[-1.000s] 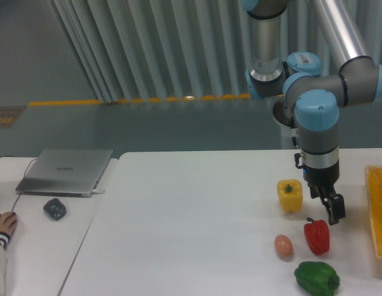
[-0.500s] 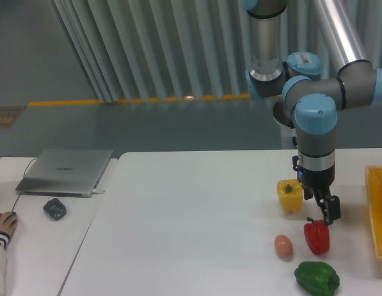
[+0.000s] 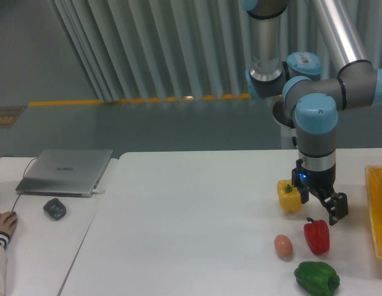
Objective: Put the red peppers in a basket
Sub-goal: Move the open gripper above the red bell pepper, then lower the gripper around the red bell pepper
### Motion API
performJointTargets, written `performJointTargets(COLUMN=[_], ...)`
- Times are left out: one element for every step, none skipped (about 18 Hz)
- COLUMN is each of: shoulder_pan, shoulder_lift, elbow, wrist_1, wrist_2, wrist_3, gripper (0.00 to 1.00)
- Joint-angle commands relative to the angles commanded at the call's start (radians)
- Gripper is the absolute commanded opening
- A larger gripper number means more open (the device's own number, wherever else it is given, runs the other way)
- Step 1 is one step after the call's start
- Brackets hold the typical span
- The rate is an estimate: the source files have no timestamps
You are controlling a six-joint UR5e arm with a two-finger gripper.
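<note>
The fingers [image 3: 337,208] stand spread wide and hold nothing: one dark tip shows to the right, beside the red pepper's stem, the other is up against the yellow pepper's side as seen from here, but the gripper [image 3: 320,203] hangs high over the tabletop [image 3: 191,216], a little behind the target. The red pepper [image 3: 317,237] sits upright on the tabletop well below and toward the camera from the gripper, its short dark stem pointing up under the right fingertip. From this single view I cannot tell whether the fingers are directly above it or set back behind it.

The pepper's long axis runs roughly vertical, so a straight descent with the fingers straddling its body looks like the fitting approach, once the gripper is brought forward over it.

The neighbours are crowded. The yellow pepper [image 3: 289,195] shows just beside the left finger and may be nudged. A small brownish egg-like thing [image 3: 283,245] lies just left of the red pepper, and the green pepper [image 3: 316,277] lies just in front of it.

The basket [image 3: 379,209] shows only as a yellow lattice edge at the right border, near the red pepper, with bare tabletop between them.
</note>
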Motion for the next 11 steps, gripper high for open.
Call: performJointTargets(shoulder_pan=[0.0,-0.002,0.0,0.0,0.0,-0.002,0.003,0.015,0.021,0.023,0.023], shoulder_lift=[-0.009,-0.017,-0.028,-0.04,-0.054,-0.06,-0.064,-0.065,-0.069,-0.08,-0.089], elbow=[0.003,0.003,0.006,0.011,0.017,0.024,0.034,0.035,0.037,0.038,0.034], wrist_1=[0.009,0.024,0.038,0.058,0.084,0.097,0.1,0.103,0.107,0.121,0.136], wrist_2=[0.0,0.0,0.002,0.002,0.003,0.002,-0.002,-0.005,-0.006,-0.005,-0.005], wrist_3=[-0.064,-0.121,-0.173,-0.245,-0.314,-0.362,-0.392,-0.421,-0.46,-0.505,-0.549], gripper=[1.0,1.0,1.0,1.0,1.0,1.0,1.0,1.0,1.0,1.0,1.0])
